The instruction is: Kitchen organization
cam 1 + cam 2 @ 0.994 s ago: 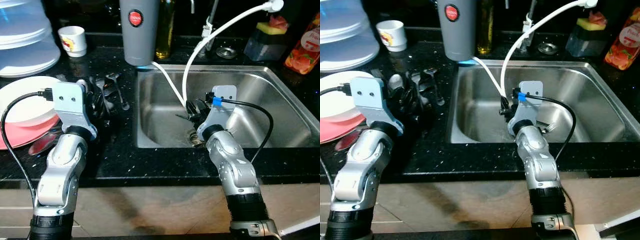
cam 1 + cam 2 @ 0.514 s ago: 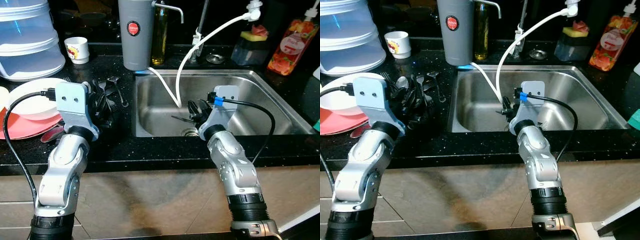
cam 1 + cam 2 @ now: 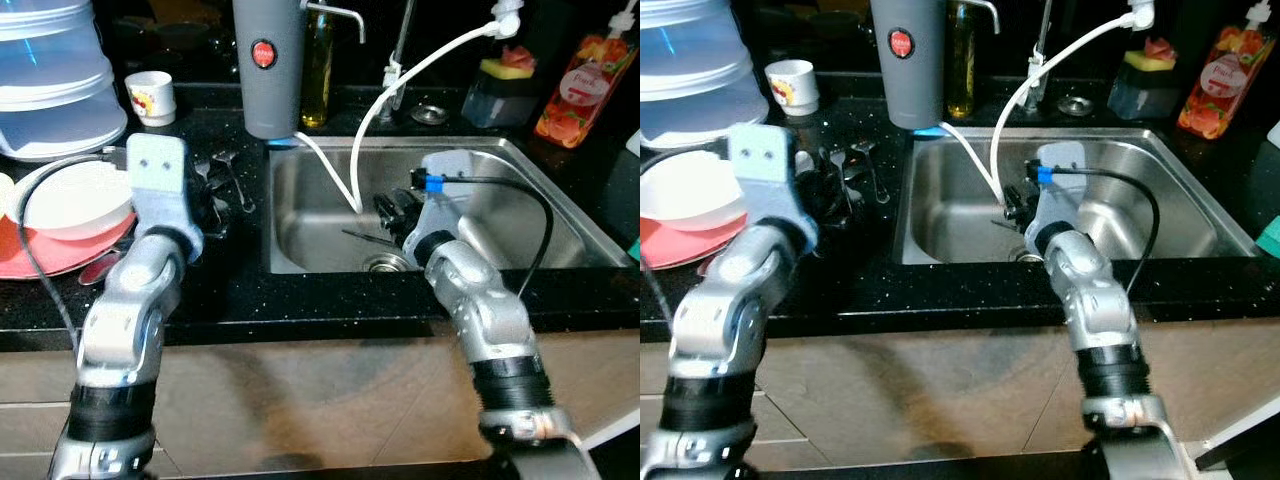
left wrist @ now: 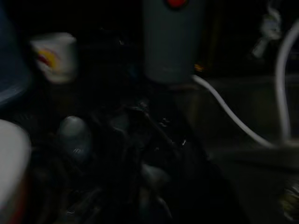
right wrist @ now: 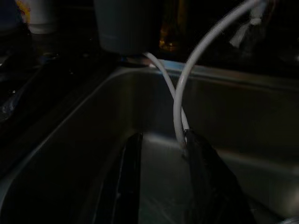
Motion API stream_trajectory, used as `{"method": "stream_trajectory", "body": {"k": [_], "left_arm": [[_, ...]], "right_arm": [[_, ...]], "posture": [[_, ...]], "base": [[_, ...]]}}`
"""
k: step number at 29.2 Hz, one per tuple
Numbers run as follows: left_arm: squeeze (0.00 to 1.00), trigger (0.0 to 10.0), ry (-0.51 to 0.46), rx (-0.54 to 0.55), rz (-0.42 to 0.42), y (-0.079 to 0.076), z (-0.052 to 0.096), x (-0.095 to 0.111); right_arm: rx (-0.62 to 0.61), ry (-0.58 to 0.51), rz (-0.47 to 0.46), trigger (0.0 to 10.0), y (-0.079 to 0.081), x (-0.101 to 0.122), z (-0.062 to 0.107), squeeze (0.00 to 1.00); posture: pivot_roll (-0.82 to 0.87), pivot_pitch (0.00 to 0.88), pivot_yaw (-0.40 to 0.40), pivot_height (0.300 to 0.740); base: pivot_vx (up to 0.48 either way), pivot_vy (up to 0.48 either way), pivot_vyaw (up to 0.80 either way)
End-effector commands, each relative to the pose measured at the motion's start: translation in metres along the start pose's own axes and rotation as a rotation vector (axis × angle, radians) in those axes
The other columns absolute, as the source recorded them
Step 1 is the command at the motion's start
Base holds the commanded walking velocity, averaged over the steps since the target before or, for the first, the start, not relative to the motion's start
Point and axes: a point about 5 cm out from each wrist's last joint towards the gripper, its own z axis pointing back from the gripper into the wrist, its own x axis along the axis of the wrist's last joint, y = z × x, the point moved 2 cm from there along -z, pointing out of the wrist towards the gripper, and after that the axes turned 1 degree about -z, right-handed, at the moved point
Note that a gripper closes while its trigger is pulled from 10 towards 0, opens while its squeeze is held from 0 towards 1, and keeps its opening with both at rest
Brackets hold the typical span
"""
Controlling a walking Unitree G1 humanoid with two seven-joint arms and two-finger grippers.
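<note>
The robot is in the middle of tidying the kitchen, and I think it is after the things lying in the sink (image 3: pixel 520 200).

Near the middle of the left eye picture, the right gripper (image 3: pixel 396 214) is held level above the sink. In the right wrist picture its two black fingers (image 5: pixel 205 182) are apart with nothing between them. One finger is touching or just beside a white hose (image 3: pixel 400 100) that drops into the sink. A dark thin utensil (image 3: pixel 362 237) lies on the sink floor near the drain (image 3: pixel 384 264). Next, I think the fingers must go lower to it and close.

At the left of the picture, the left gripper (image 3: pixel 205 205) is over a pile of spoons and forks (image 3: pixel 225 175) on the black surface (image 3: pixel 300 300). I cannot tell if its fingers are apart or together.

Further left sits a white bowl (image 3: pixel 75 195) on a pink plate (image 3: pixel 50 255). Behind, at the upper left, stand a small cup (image 3: pixel 152 96) and a tall grey jug (image 3: pixel 268 65).
</note>
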Motion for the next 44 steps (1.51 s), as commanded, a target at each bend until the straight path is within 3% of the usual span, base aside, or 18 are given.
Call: {"method": "stream_trajectory", "body": {"k": [1,5,12,13,14,27,44], "left_arm": [[1.0,10.0,0.046,-0.061,0.033,-0.013,-0.004,-0.007],[1.0,10.0,0.116,-0.088,0.072,-0.028,-0.011,-0.007],[1.0,10.0,0.253,-0.018,0.098,-0.023,-0.016,-0.017],[0.34,10.0,0.26,-0.019,0.098,-0.023,-0.016,-0.017],[0.0,10.0,0.264,-0.021,0.101,-0.023,-0.015,-0.017],[0.0,10.0,0.349,-0.005,0.147,-0.024,-0.009,-0.019],[0.0,10.0,0.316,0.047,0.109,-0.019,-0.007,0.001]], "right_arm": [[0.017,0.03,0.019,10.0,0.0,-0.002,-0.002,0.0],[0.043,0.031,0.046,10.0,-0.005,0.006,-0.003,0.0],[0.125,0.055,0.036,10.0,-0.01,0.01,-0.001,0.0],[0.129,0.057,0.037,10.0,-0.011,0.01,-0.001,0.0],[0.132,0.059,0.039,10.0,-0.011,0.01,-0.001,0.0],[0.174,0.069,0.036,10.0,-0.008,0.008,-0.002,0.0],[0.164,0.063,0.02,10.0,-0.011,0.008,0.0,0.0]], "posture": [[0.02,0.161,-0.019,0.74],[0.01,0.163,-0.015,0.74],[0.0,0.165,-0.02,0.74],[0.0,0.165,-0.02,0.74],[0.01,0.161,-0.021,0.74],[0.01,0.147,-0.021,0.74],[0.02,0.146,-0.009,0.74]], "base": [[0.0,0.0,0.0],[0.0,0.0,0.0],[0.0,0.0,0.0],[0.0,0.0,0.0],[0.0,0.0,0.0],[0.0,0.0,0.0],[0.0,0.0,0.0]]}}
